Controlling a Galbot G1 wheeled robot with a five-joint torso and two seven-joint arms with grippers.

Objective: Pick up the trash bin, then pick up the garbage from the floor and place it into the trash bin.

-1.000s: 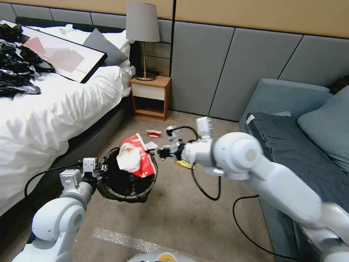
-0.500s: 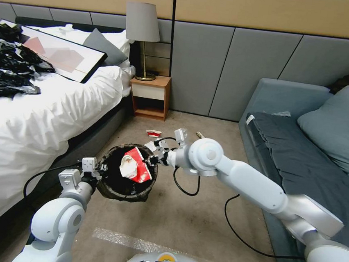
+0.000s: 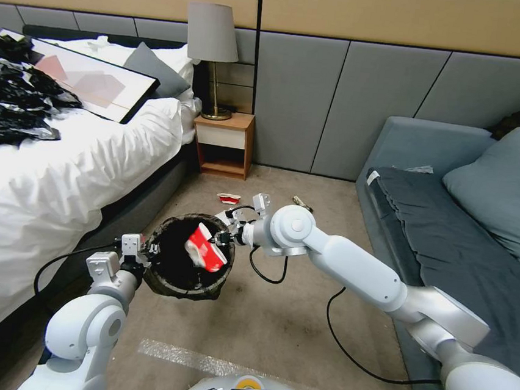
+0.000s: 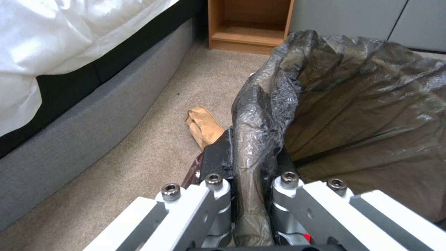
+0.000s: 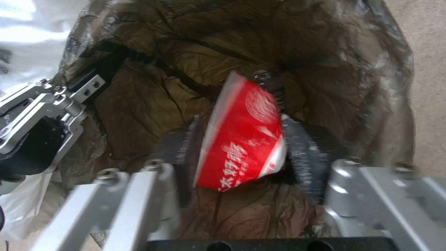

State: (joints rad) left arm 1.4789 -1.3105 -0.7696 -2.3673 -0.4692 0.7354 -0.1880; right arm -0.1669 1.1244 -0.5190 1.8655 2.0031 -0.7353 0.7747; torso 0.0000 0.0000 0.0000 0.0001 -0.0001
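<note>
Red-and-white wrapper (image 5: 241,136): sits between my right gripper (image 3: 224,239) fingers over the bin mouth; can't tell if they're pinching it or already letting go.
Trash bin (image 3: 160,277): bagged rim clamped in my left gripper (image 4: 253,195), held off the carpet so drops land inside.
Clock spot: wrapper at about 2 o'clock in the opening.
Leftovers: another red-and-white scrap (image 3: 229,199) on the floor at 12 o'clock past the bin, brown cardboard piece (image 4: 203,126) beside it.

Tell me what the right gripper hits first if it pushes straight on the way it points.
Likely the bag lining inside the trash bin: the right gripper, around the red-and-white wrapper, points into its mouth. Depth is unclear.
</note>
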